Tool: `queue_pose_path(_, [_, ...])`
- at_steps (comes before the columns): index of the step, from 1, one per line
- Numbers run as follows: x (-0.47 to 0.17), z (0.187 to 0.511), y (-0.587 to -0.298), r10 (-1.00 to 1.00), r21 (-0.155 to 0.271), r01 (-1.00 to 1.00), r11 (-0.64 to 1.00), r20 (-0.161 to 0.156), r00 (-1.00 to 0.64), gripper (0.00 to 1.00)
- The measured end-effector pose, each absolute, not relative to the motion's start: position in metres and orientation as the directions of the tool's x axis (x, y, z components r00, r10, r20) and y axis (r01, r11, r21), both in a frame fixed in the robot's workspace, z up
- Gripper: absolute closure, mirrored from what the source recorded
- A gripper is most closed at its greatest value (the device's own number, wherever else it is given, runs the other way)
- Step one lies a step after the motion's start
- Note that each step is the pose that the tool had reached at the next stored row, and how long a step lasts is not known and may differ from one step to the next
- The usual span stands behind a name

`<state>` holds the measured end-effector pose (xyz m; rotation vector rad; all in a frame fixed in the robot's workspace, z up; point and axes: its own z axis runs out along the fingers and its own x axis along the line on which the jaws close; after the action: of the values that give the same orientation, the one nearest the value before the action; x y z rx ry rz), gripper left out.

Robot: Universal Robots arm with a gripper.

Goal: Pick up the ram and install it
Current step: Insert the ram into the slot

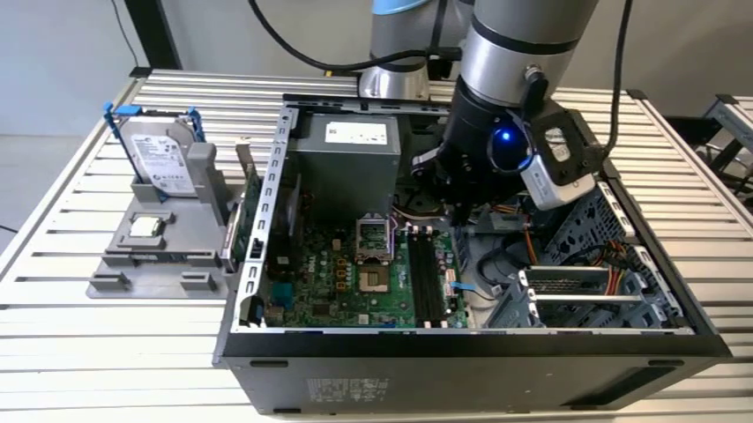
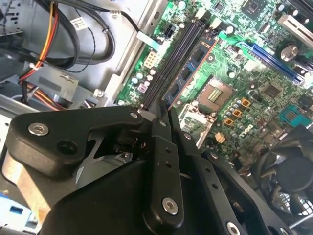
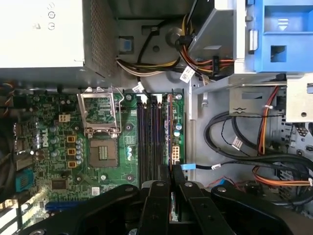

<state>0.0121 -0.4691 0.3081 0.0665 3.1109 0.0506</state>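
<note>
"Where's the ram? I can't pick it out."

"In the first wrist view the ram [image 3: 169, 128] is that thin dark strip seen edge-on, running out from between the tips of the gripper [image 3: 170, 182]. In the second wrist view you see its face, chips in a row, lying just beside the black slots [image 2: 172, 61]."

"So the tool has hold of it?"

"Yes. The fingers [image 3: 155, 200] are pinched almost together, with only the board's thickness between them. As far as I can see, they grip it near the middle."

"Why carry it on edge like that?"

"I reckon because the slots take a stick edge-down. Held in line with them, it can go straight in. It sits along the side nearest the cables, away from the CPU socket [image 3: 103, 147]."

"Is it seated?"

"I can't tell. In the exterior view the arm reaches down into the open case [image 1: 471, 339] and its wrist hides the spot. The hard drive [image 1: 159, 159] stands on the grey stand [image 1: 153, 264], well apart from all this."
</note>
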Motion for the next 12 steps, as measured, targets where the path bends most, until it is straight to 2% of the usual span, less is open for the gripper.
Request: queue_pose_path(12, [0.014,0.286,-0.469,0.043,0.033,0.042,0.999,-0.029,-0.999,1.00])
